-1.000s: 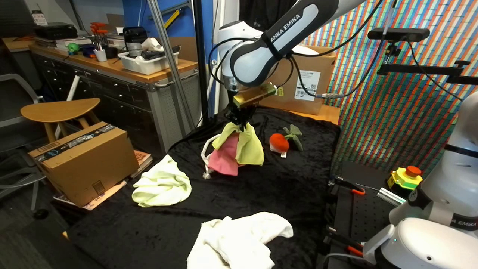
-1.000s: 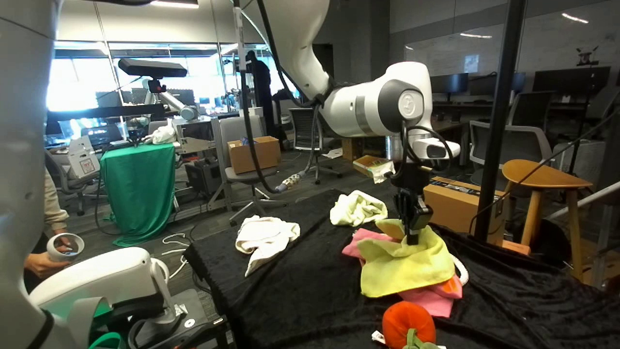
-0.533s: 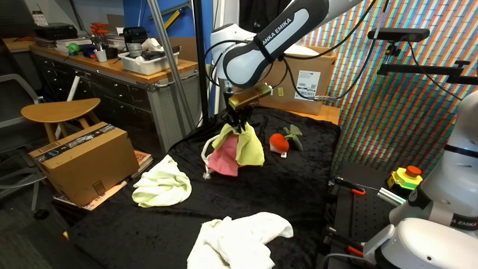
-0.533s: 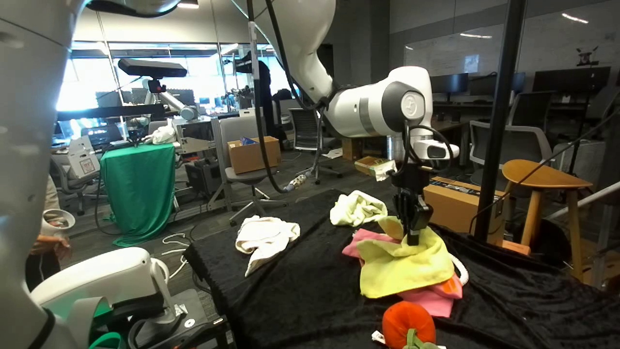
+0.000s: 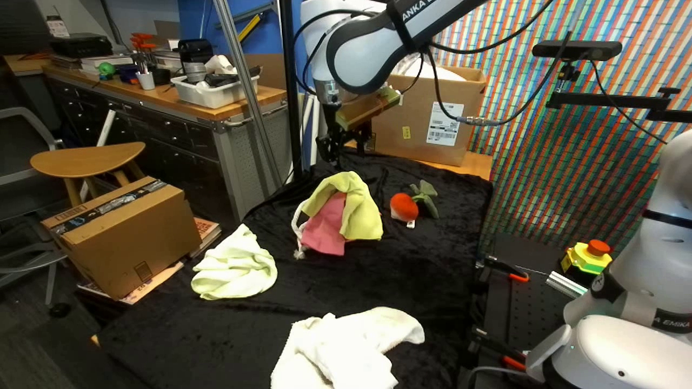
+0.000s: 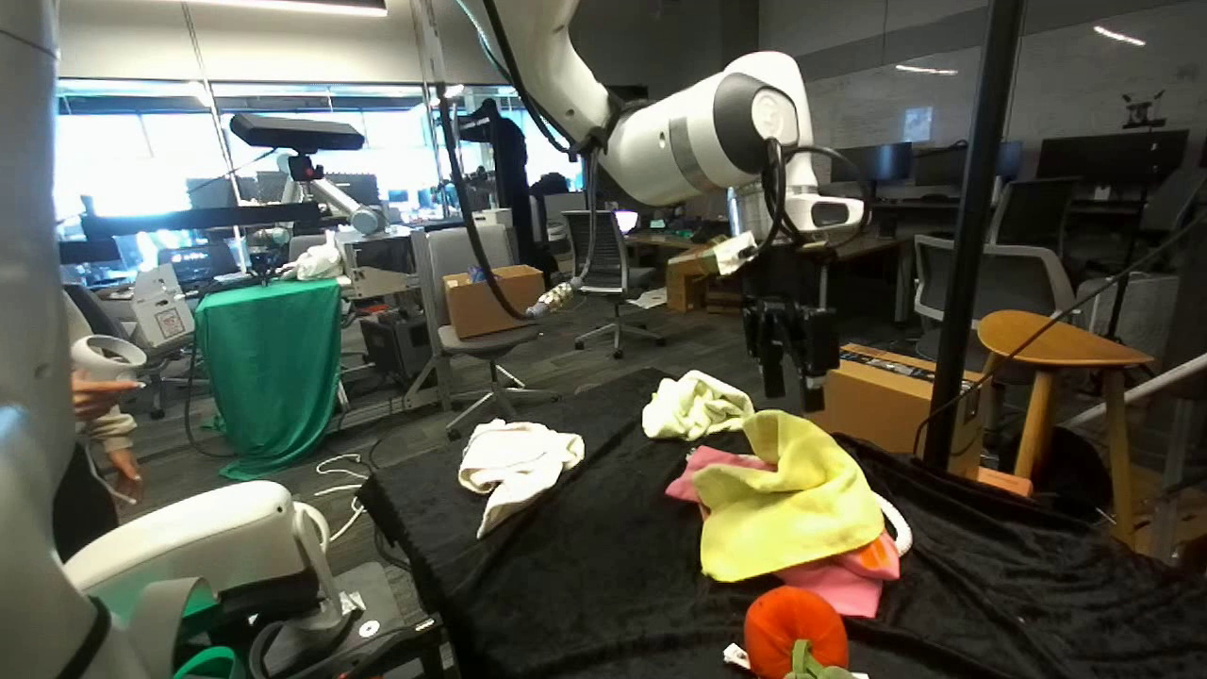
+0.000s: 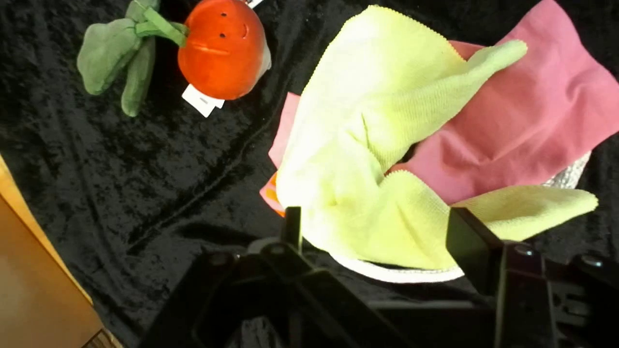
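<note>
Presently, the gripper point(image 6: 793, 385) hangs above the yellow cloth point(image 6: 792, 500), fingers point(image 7: 474, 251) spread apart; an exterior view shows a gap between tips and fabric. The yellow cloth lies rumpled over a pink cloth point(image 7: 537, 111) that shows on two sides, both resting on a black cover point(image 5: 427, 286). Its upper part arches in a fold. A white rope point(image 5: 295, 224) curves out past their edge, frayed at the visible end. Near them but apart: an orange-red plush toy point(image 7: 222, 53) on its side, face visible in the wrist view, green leaves point(image 7: 109, 55) attached, white tag point(image 7: 202, 100) showing. Farther from the gripper, a pale green cloth point(image 5: 235, 267) and a white cloth point(image 5: 351, 346) lie crumpled on the same cover.
</note>
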`<action>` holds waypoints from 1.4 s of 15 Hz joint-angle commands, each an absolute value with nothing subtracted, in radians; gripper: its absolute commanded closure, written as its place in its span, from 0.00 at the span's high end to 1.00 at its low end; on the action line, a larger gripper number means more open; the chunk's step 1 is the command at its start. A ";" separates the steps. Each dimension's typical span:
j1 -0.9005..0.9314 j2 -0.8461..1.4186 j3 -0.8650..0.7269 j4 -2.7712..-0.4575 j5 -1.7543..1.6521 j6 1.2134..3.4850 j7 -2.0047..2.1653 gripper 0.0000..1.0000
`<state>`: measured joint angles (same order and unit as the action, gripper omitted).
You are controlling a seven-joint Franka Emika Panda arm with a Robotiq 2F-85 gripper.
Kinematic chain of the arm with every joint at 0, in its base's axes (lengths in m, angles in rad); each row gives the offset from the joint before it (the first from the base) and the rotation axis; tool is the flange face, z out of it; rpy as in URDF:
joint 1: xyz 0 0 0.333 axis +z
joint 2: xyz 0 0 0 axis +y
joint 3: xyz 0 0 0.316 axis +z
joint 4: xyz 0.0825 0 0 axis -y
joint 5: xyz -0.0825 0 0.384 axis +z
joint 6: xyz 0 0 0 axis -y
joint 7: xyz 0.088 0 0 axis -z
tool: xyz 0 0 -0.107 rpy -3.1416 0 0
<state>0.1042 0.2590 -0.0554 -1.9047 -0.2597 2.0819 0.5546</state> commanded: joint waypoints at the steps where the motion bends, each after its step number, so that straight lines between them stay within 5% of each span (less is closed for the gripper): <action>1: 0.125 0.146 -0.031 -1.946 -0.310 2.052 0.515 1.00; 8: 0.165 0.104 0.081 -1.935 -0.292 2.101 0.427 1.00; 21: 0.276 0.362 0.127 -1.763 -0.279 2.203 0.570 1.00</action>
